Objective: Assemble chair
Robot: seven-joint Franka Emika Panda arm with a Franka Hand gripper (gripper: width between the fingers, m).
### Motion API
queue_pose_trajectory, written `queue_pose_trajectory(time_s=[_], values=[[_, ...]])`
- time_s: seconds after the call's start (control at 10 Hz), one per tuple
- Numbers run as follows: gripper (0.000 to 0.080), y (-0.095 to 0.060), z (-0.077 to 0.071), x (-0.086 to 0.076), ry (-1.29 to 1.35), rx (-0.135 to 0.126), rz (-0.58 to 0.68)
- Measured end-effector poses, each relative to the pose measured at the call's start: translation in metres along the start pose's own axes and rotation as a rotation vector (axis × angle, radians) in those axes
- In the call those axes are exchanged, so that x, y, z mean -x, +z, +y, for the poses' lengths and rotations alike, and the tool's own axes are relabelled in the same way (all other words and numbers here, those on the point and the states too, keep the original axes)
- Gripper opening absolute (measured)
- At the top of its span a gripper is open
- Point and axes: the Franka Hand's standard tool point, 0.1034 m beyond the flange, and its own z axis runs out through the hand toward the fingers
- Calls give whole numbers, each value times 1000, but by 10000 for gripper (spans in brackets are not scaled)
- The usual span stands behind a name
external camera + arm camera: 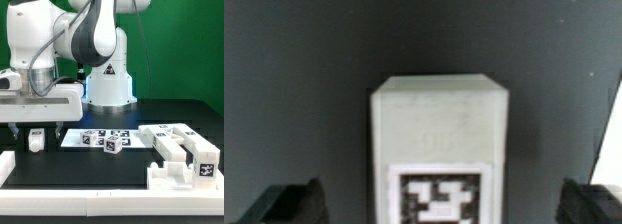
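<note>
The gripper (40,130) stands wide, holding nothing, with a small white chair block (36,140) between its fingertips (287,205), apart from both. Only the wrist view shows that block's tag (438,197) clearly. Only the exterior view shows the stepped chair assembly (185,152) (at its right), most of the marker board (90,136) and 2 tagged cubes (112,146).

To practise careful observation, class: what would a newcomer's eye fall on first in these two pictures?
The big white robot arm fills the top of the exterior view, its open gripper hanging over a small white tagged block on the exterior view's left. On that view's right sits a chunky stepped cluster of white chair parts, with the marker board lying between the two.
</note>
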Motion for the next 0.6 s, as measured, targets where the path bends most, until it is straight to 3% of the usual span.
queue_pose_trajectory(time_s=[0.1,0.3,0.5,0.6], values=[[649,1,-5,0,13,-2,0],[649,1,1,1,28,-2,3],[391,1,1,1,14,-1,0],[391,1,1,1,7,-1,0]])
